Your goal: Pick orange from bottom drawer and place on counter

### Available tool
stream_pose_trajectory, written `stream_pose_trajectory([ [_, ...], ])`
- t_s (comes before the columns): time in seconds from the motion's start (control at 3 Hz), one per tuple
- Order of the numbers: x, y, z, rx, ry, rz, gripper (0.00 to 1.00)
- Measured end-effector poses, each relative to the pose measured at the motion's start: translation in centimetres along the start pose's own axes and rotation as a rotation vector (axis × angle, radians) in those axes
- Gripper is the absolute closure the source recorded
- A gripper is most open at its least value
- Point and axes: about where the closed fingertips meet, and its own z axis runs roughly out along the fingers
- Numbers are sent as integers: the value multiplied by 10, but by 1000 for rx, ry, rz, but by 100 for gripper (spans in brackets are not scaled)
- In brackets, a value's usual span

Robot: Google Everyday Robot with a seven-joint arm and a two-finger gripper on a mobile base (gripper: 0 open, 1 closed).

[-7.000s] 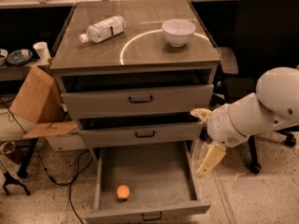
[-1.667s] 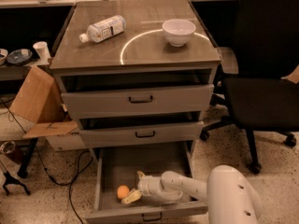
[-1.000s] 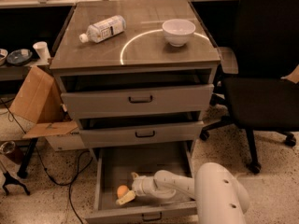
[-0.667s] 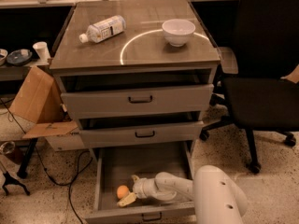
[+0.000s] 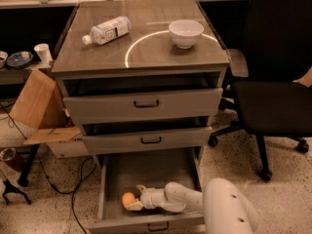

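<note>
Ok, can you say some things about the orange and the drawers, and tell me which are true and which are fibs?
1. The orange is in the bottom drawer. True.
2. The white bowl sits in that drawer too. False: it stands on the counter.
3. The gripper is down in the bottom drawer, right at the orange. True.
4. The bottle stands upright. False: it lies on its side on the counter.

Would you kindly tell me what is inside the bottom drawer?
The orange lies on the bottom drawer floor, with the gripper right beside it. The arm hides the floor beneath it.
</note>
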Motion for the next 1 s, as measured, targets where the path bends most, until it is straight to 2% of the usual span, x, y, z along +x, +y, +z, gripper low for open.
stream_pose_trajectory([
  [0.67,-3,6,-3,-13,-52,-11,87],
  [1.0,-9,7,-9,-16,-85,-12,100],
])
